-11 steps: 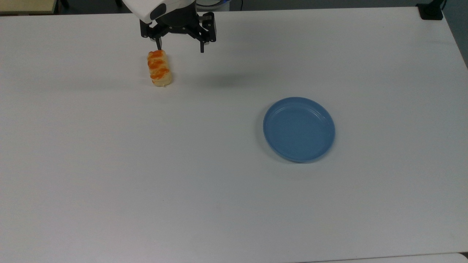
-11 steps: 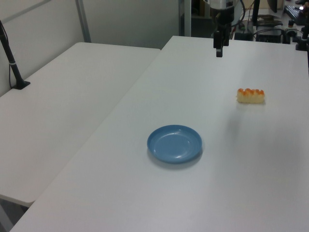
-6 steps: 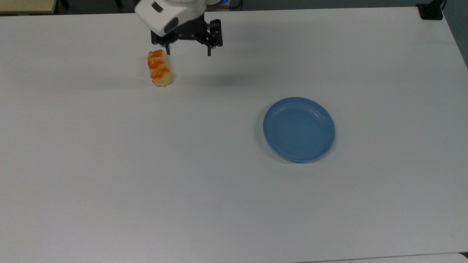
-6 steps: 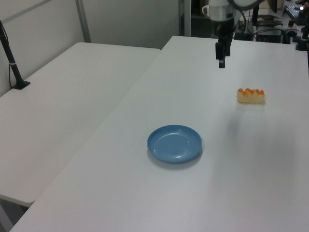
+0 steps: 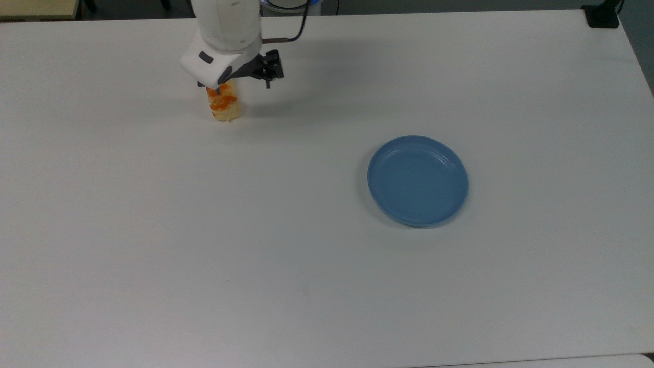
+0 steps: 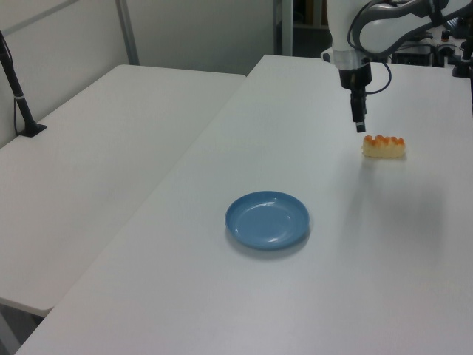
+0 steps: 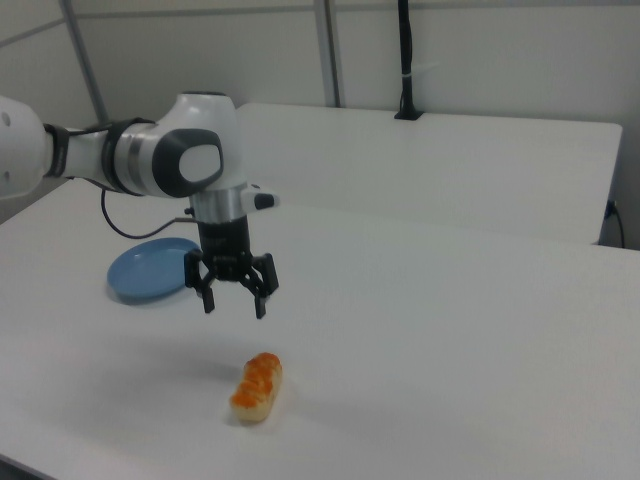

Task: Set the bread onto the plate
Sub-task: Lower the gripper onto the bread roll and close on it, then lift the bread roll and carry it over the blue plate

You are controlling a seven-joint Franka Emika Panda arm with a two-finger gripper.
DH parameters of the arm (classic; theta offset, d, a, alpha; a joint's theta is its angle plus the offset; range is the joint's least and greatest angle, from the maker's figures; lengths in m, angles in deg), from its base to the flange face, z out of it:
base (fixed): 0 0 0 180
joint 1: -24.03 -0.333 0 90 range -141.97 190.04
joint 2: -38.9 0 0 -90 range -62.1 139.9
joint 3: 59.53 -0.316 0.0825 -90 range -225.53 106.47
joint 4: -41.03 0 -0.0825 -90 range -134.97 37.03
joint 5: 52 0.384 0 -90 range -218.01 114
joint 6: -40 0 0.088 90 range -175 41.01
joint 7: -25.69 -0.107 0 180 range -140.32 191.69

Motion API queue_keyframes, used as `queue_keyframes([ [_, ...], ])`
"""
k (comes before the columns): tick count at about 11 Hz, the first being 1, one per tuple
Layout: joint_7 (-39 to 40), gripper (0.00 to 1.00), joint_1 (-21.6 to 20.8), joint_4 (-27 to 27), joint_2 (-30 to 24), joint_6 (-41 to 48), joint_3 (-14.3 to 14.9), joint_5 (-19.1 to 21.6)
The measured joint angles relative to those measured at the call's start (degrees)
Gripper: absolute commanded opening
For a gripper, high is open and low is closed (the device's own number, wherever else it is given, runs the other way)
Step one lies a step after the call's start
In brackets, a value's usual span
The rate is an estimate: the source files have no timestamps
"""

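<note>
The bread [image 5: 225, 106], a pale roll with orange-brown glazed bumps, lies on the white table at the top view's upper left. Its far end is covered by the white hand of my gripper [image 5: 243, 88]. The gripper is open and holds nothing. In the right view the gripper [image 7: 235, 307] hovers above the table, a little behind and above the bread [image 7: 257, 385]. In the left view the gripper [image 6: 360, 123] hangs just left of the bread [image 6: 383, 146]. The blue plate [image 5: 418, 180] sits empty right of centre, far from the bread, and also shows as the plate [image 6: 267, 220] and the plate [image 7: 145, 272].
A black clamp base [image 5: 603, 15] sits at the table's far right corner in the top view. A second white table [image 6: 111, 148] adjoins on the left view's left, with a black pole [image 6: 18, 89] on it. Wide bare tabletop lies between bread and plate.
The arm has reached farther over the table. The gripper has come down and moved from behind the bread to over its far end, staying open. Bread and plate have not moved.
</note>
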Motion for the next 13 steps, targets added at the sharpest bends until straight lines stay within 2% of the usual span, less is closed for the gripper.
queue_keyframes([
  [2, 2.4, 1.00, 0.0, -3.2, -0.1, -0.8, 1.2, -3.8],
  [4, 2.6, 0.99, -0.5, -8.4, 0.0, -5.4, 1.3, -6.9],
  [5, 2.6, 0.86, -0.8, -10.9, 0.0, -8.1, 1.7, -8.1],
  [6, 2.6, 0.66, -1.1, -12.7, 0.0, -10.3, 2.5, -8.7],
  [7, 2.6, 0.48, -1.1, -13.5, 0.0, -11.3, 3.3, -9.4],
  [9, 5.1, 0.18, -1.2, -13.8, 0.0, -11.4, 4.7, -10.3],
  [10, 6.3, 0.16, -1.2, -13.8, -0.1, -11.4, 5.3, -10.3],
  [13, 6.3, 0.18, -1.3, -12.4, -0.3, -11.5, 5.7, -9.4],
])
